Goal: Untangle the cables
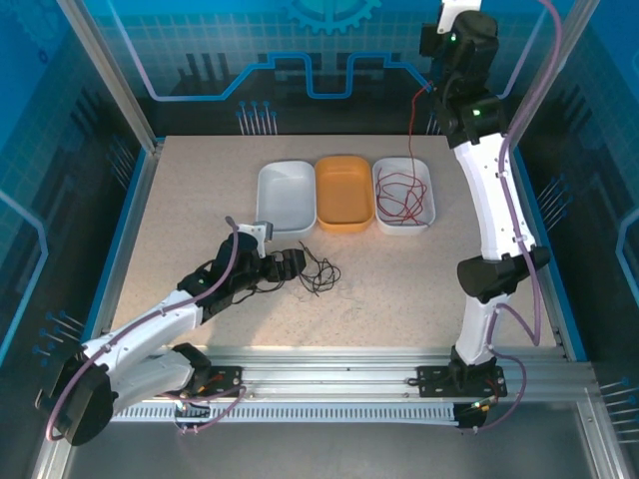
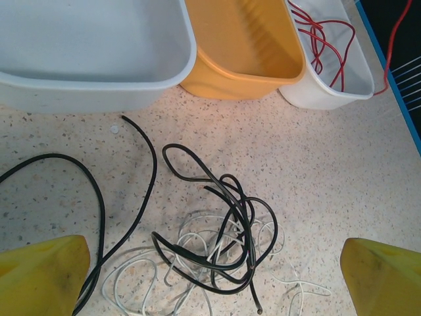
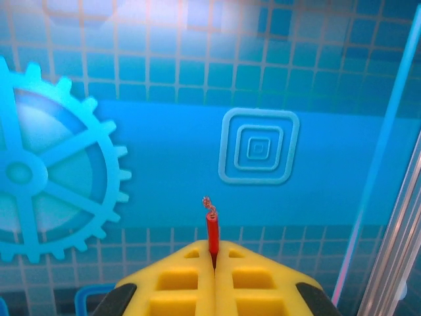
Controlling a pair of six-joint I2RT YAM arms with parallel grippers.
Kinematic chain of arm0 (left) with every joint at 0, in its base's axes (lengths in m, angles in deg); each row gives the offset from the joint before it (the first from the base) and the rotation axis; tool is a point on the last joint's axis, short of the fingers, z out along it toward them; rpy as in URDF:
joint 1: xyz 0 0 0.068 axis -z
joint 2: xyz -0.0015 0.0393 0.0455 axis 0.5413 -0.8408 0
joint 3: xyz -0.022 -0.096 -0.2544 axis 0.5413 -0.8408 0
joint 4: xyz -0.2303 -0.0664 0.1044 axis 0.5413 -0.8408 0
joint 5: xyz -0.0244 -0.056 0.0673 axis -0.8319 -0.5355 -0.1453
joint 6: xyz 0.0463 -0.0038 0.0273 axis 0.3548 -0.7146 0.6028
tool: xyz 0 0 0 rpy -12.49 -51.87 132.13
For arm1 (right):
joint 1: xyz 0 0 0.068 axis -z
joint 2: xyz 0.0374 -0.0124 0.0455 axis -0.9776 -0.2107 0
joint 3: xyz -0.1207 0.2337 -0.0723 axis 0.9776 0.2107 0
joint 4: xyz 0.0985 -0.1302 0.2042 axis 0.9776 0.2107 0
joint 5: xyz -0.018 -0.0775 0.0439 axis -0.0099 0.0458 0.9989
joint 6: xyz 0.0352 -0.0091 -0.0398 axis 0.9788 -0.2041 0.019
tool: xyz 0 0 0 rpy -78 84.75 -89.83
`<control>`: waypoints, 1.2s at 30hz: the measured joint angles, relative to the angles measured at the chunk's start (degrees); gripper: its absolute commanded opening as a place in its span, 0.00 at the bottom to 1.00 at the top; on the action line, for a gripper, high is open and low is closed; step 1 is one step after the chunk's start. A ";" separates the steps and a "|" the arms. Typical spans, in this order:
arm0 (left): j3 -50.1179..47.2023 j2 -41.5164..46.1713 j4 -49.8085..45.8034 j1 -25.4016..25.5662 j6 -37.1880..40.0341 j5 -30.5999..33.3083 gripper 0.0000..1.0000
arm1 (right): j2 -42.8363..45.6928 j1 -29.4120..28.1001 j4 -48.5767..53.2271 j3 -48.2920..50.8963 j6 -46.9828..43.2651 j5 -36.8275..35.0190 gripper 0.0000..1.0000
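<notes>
High at one o'clock, the right jaws were pinched on the bare end of the red cable [image 3: 212, 234], so its length hung into the white tray [image 2: 322, 99], probably to sort it there. The left jaws stood wide at nine o'clock of the black-and-whitish tangle [image 2: 223, 243] on the table [image 2: 316, 184], seemingly ready to pick a strand.

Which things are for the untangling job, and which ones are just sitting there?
For the job: thin red cable pinched in the right end effector; tangled thin black cables; thin whitish cables mixed in; open left end effector facing them.
Just sitting: empty white plastic tub; empty orange plastic tub; white plastic tub holding red cable loops.
</notes>
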 measured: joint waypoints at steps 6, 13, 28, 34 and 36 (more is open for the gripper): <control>0.00 -1.46 0.02 0.00 0.00 0.46 0.99 | 2.01 0.00 0.66 0.66 1.20 0.66 0.00; 0.28 -2.40 0.02 0.00 0.00 1.05 0.99 | 3.41 0.00 0.02 3.67 1.49 0.87 0.00; 0.46 -3.17 0.50 0.00 -0.04 1.05 0.99 | 3.39 0.02 0.22 3.72 3.63 1.11 0.00; 0.63 -4.55 1.33 0.00 -0.07 1.01 0.99 | 2.21 -0.13 1.60 0.35 4.63 2.23 0.00; 0.79 -4.81 1.60 0.00 -0.07 1.01 0.99 | 2.21 -0.22 1.57 -0.07 4.63 2.36 0.00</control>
